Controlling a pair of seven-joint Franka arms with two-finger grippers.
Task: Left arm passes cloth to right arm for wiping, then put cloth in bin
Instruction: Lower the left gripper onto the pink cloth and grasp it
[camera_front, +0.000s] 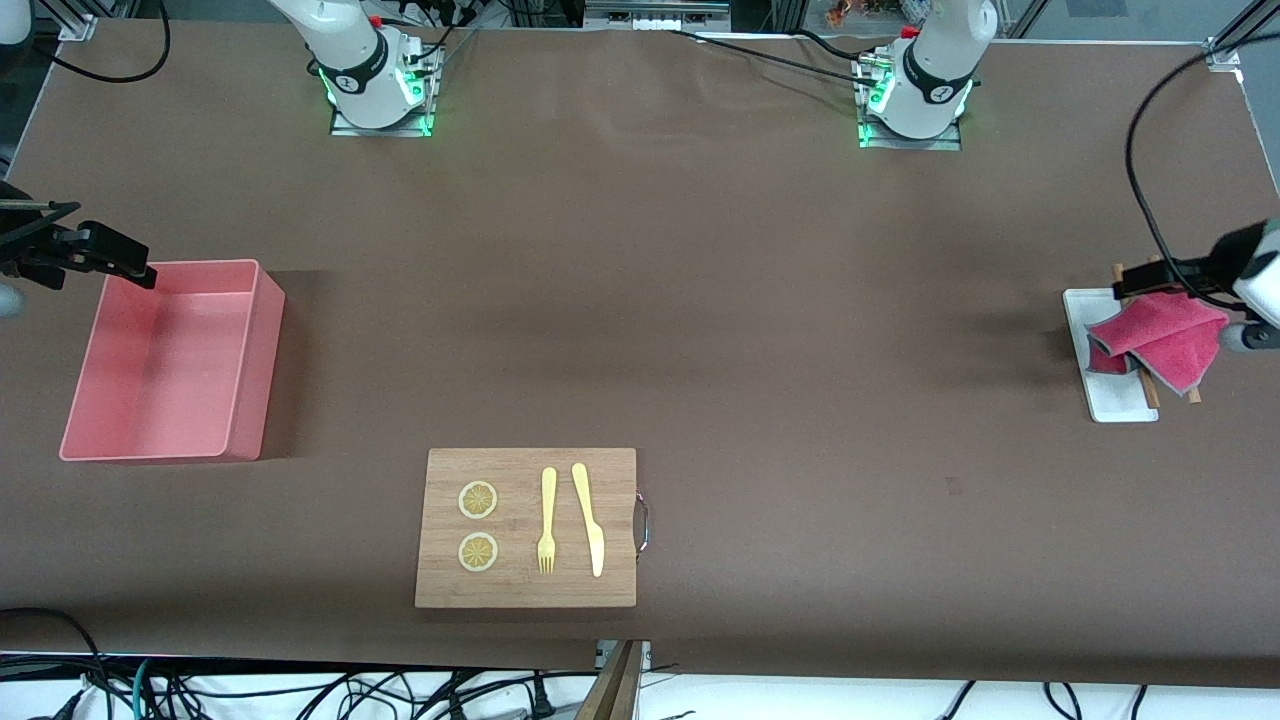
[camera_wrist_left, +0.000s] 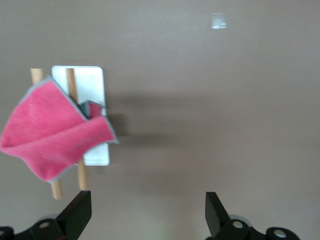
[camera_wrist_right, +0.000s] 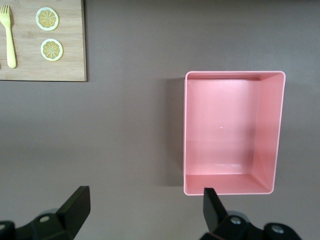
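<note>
The magenta-pink cloth (camera_front: 1160, 335) lies crumpled over two wooden sticks (camera_front: 1150, 390) on a small white tray (camera_front: 1120, 400) at the left arm's end of the table. It also shows in the left wrist view (camera_wrist_left: 50, 135). My left gripper (camera_front: 1135, 285) is open and empty in the air close by the tray, apart from the cloth; the left wrist view (camera_wrist_left: 146, 212) shows bare table between its fingers. The salmon-pink bin (camera_front: 255, 380) stands empty at the right arm's end and shows in the right wrist view (camera_wrist_right: 272, 130). My right gripper (camera_front: 135, 270) is open and empty over the bin's edge (camera_wrist_right: 145, 207).
A wooden cutting board (camera_front: 527, 527) with two lemon slices (camera_front: 478, 500), a yellow fork (camera_front: 547, 520) and a yellow knife (camera_front: 590, 520) lies near the front camera, mid-table. Its corner shows in the right wrist view (camera_wrist_right: 60, 65). A black cable hangs by the left arm.
</note>
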